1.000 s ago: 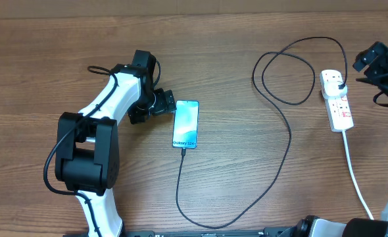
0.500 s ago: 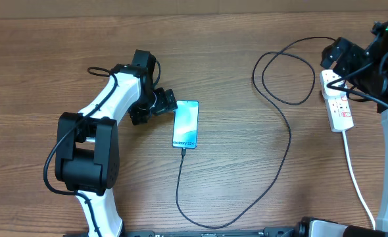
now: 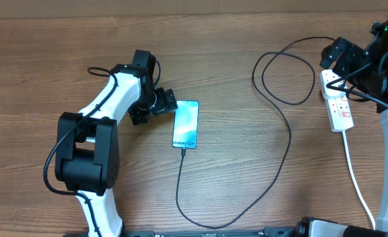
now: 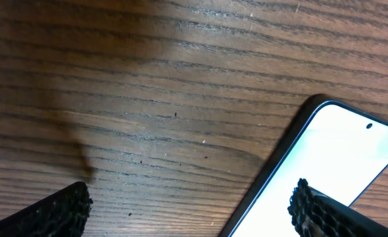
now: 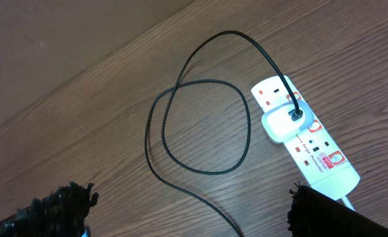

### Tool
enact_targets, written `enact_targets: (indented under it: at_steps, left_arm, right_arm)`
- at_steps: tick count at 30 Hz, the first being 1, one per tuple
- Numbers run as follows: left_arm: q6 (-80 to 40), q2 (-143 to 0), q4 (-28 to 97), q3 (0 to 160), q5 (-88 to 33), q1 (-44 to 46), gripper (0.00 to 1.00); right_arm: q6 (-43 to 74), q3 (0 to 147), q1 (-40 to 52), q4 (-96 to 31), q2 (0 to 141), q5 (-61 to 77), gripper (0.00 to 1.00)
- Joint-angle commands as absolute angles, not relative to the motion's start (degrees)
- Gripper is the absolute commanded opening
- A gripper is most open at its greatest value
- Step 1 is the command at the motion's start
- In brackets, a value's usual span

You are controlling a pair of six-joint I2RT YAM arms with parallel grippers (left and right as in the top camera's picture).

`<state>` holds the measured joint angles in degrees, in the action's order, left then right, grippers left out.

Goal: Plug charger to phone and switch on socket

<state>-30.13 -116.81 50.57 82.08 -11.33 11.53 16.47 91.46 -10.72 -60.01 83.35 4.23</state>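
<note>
Pressing the socket (image 3: 339,102) switch comes next: lower your right tool (image 3: 339,59), jaws wide and empty, squarely onto the rocker beside the charger (image 5: 294,113) plug.

Bare tabletop (image 3: 237,99) between the phone (image 3: 186,124) and the charger cable (image 3: 289,141) gives open passage. The cable's loop fills the ground left of the socket (image 3: 340,112); its plug stands on the socket's face. The white cord (image 3: 358,187) blocks the near side. The left gripper (image 3: 172,104) crowds the phone's upper-left corner.
</note>
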Motion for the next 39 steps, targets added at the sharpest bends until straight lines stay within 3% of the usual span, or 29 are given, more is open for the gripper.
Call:
enact_targets:
  at_steps: [1,30,39]
  left_arm:
    - [-31.31,-116.90,50.50,82.11,-11.79,11.68,1.00]
    - [-31.31,-116.14,50.50,82.11,-11.57,11.68,1.00]
    - [-31.31,-109.45,50.52,82.11,-11.57,11.70,1.00]
  right_arm:
    - [16.23,92.23,-10.57,-59.88,81.76,4.14,1.00]
    - [16.21,92.23,-10.57,-59.88,81.76,4.14,1.00]
    - [16.23,92.23,-10.57,-59.88,81.76,4.14,1.00]
